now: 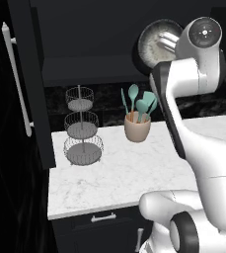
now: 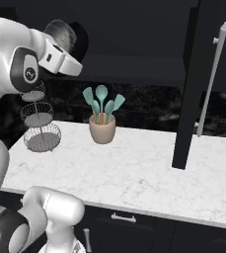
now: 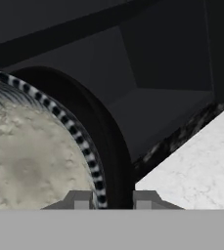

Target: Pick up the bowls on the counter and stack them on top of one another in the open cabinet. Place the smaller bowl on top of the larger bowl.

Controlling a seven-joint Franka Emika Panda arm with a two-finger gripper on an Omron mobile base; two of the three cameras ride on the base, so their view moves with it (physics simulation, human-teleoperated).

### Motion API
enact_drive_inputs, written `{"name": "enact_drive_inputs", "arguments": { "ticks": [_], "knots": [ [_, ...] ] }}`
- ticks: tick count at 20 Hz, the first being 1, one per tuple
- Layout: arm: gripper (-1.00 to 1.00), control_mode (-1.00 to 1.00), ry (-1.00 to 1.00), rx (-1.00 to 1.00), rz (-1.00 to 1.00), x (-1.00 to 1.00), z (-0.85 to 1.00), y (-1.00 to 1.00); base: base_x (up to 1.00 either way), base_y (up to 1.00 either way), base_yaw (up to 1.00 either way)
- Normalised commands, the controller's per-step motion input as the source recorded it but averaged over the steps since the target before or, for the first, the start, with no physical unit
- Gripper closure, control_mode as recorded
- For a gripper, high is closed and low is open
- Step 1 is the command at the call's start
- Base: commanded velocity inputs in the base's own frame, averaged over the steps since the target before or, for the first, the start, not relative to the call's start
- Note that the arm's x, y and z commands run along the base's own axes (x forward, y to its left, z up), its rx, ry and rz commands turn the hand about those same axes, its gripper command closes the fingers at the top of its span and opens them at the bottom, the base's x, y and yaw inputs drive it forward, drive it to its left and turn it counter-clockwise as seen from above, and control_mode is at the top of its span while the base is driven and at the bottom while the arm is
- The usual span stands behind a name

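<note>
One bowl [image 1: 156, 43] shows, held on edge high in the open cabinet [image 1: 85, 44], its rim pinched between the two tips of the claw [image 3: 113, 199], which is clenched on it. The bowl is round and shallow, dark grey outside, with a pale speckled grey-beige inside and a striped black-and-white rim. In the left base view the white arm covers its right part; in the right base view the claw hides most of it. On the white marble counter [image 1: 129, 173] stand one tan utensil cup [image 1: 137, 126] with teal utensils and one three-tier wire basket stand [image 1: 81, 128]. Two cabinet doors stand open, each with a long white bar handle [image 2: 212, 79].
</note>
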Motion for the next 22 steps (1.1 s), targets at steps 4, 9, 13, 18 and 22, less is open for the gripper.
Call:
{"name": "enact_drive_inputs", "arguments": {
  "ticks": [4,9,13,18,22],
  "knots": [
    [1.0,-1.0,0.0,-0.01,0.0,0.57,-0.08,0.23,0.0,0.0,0.0],
    [1.0,-1.0,0.0,-0.02,0.0,0.49,0.0,0.17,0.0,0.0,0.0],
    [1.0,-1.0,0.04,-0.02,0.0,0.39,-0.05,0.11,0.0,0.0,0.0],
    [1.0,-1.0,0.1,-0.01,0.0,0.18,-0.11,0.03,0.0,0.0,0.0],
    [1.0,-1.0,0.08,0.02,0.0,0.0,0.08,0.0,0.0,0.0,0.0]
  ]
}}
